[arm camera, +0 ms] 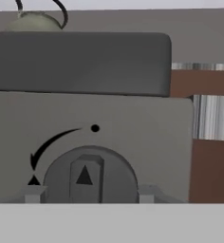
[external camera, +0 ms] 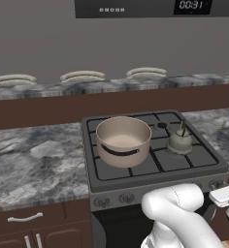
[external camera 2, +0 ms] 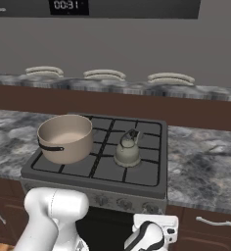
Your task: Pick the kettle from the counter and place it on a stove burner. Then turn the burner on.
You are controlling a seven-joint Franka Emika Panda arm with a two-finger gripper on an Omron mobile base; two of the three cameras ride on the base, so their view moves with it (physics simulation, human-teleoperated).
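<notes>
At the lower centre of the hand view, the gripper [arm camera: 90,193] straddles a round stove knob [arm camera: 89,175], a fingertip [arm camera: 33,193] on each side, jaws parted and not visibly pressing; whether it grips yet I cannot tell; the kettle [external camera: 179,141] already sits on the stove burner [external camera: 182,147] at right of the left base view, beside the tan pot [external camera: 123,140]. A loose pinch could slip off the knob when twisted. The base views show kettle and pot whole; the hand view gives the knob's pointer and arrow.
</notes>
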